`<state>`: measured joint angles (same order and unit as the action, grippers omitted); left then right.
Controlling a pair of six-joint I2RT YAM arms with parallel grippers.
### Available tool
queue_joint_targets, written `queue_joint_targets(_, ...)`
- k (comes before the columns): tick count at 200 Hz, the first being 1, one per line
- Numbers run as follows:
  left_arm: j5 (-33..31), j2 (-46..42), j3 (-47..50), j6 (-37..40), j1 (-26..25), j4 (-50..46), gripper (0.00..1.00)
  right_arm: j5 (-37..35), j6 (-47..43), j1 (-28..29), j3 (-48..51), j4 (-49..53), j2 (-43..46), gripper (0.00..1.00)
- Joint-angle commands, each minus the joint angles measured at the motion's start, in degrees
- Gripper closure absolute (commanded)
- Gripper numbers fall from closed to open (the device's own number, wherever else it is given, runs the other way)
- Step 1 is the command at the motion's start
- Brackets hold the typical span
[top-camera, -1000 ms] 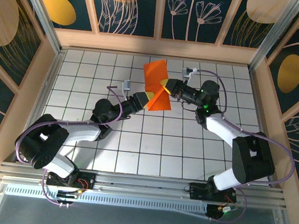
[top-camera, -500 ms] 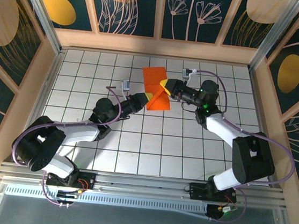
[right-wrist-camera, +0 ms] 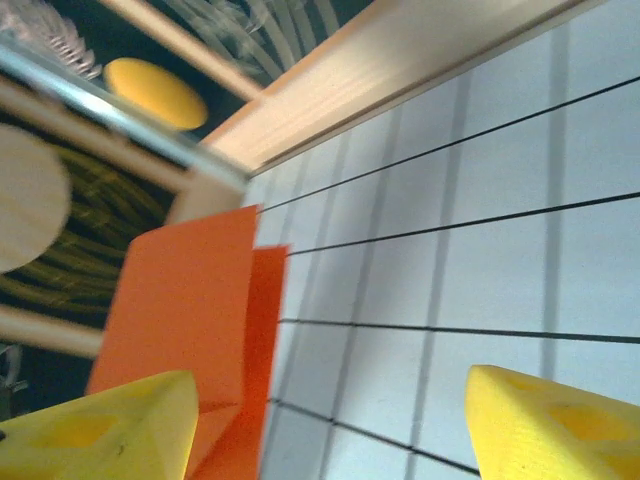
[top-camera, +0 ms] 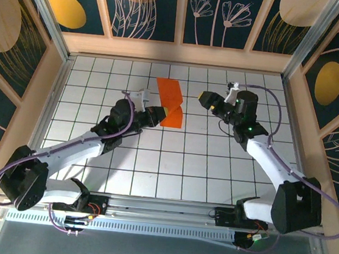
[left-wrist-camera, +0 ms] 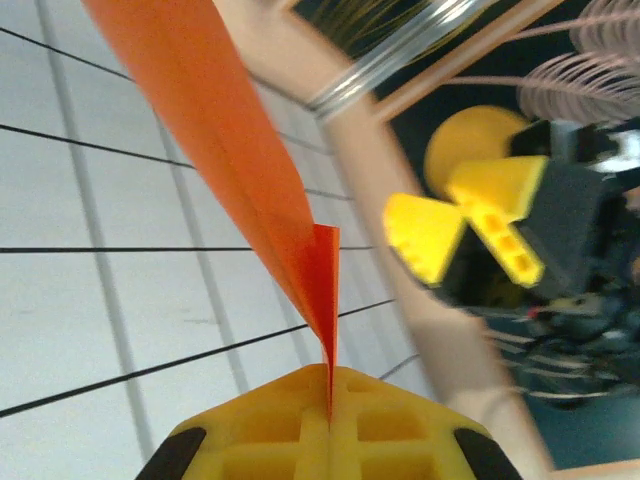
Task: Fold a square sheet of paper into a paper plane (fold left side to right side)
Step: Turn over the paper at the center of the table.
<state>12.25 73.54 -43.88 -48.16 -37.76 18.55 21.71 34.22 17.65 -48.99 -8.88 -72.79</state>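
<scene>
Toward the far middle of the white grid-tiled table, a thin bright orange sheet of paper appeared from above as a folded, roughly oblong shape, set slightly askew. Its far part was a flat, even orange panel. Its near part was a brighter strip ending beside the left arm's tip.

Left gripper: clenched on the near corner of the sheet. From its own wrist camera the two yellow fingers met with no gap, and the paper rose out of the seam between them. Seen edge-on there, the sheet read as a long narrow wedge widening toward the top left. A sharp crease ran along it, and a short second layer stood up just above the pinch.

Right gripper: released, standing just beside the sheet on its right, apart from it. Its wrist camera showed the yellow fingertips spread wide, with bare tiles between them. The paper lay off to the left as two overlapping layers, the front panel offset from the one behind so that both straight edges showed. From the left wrist, the same open yellow jaws faced the sheet across a gap.

Whether the far edge of the sheet rested on the table could not be told.
</scene>
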Motion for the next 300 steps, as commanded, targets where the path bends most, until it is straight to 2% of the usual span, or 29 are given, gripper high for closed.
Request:
queue_joint_targets(1, -6.77, 0.71, -6.15, 10.73, -1.17, -25.91, 1.00, -12.36, -7.62, -1.50, 1.47, 7.19, 2.10, 0.23)
queue_joint_targets(34, -18.38, 6.69, -17.67, 14.77, -5.28, -46.64, 1.00, -21.77, -11.61, -2.09, 1.80, 10.68, 2.29, 0.14)
queue_joint_targets(64, -30.67, 13.34, -27.63, 13.71, -9.67, -62.93, 1.00, -28.48, -12.86, -2.96, 3.44, 11.04, 3.55, 0.02)
queue_joint_targets(95, -44.44, 22.90, -38.23, 6.64, -14.84, -80.93, 1.00, -28.25, -12.34, -5.28, 6.19, 8.97, 4.64, 0.01)
queue_joint_targets(115, -50.32, 31.48, -44.25, 0.73, -17.18, -90.75, 1.00, -27.33, -12.09, -6.61, 7.32, 7.79, 4.69, 0.01)
queue_joint_targets(131, -52.42, 36.95, -47.39, -3.78, -18.38, -94.90, 1.00, -26.47, -11.85, -7.53, 8.20, 6.70, 4.80, 0.01)
queue_joint_targets(174, -49.79, 45.59, -50.34, -8.14, -19.51, -92.73, 1.00, -23.46, -10.96, -9.57, 10.75, 4.40, 5.20, 0.01)
queue_joint_targets(217, -41.66, 48.66, -50.01, -7.42, -19.53, -84.01, 1.00, -21.21, -11.20, -10.65, 11.97, 2.98, 4.85, 0.01)
queue_joint_targets(236, -39.04, 50.09, -51.30, -6.26, -19.55, -81.00, 0.91, -19.33, -10.97, -11.03, 12.25, 2.37, 3.73, 0.01)
queue_joint_targets(262, -36.00, 52.02, -53.03, -4.47, -19.52, -78.53, 0.85, -17.29, -10.70, -11.33, 11.90, 2.29, 2.51, 0.01)
queue_joint_targets(300, -32.10, 51.86, -53.33, -2.57, -19.52, -74.11, 0.71, -16.19, -11.34, -11.47, 11.86, 2.40, 2.05, 0.01)
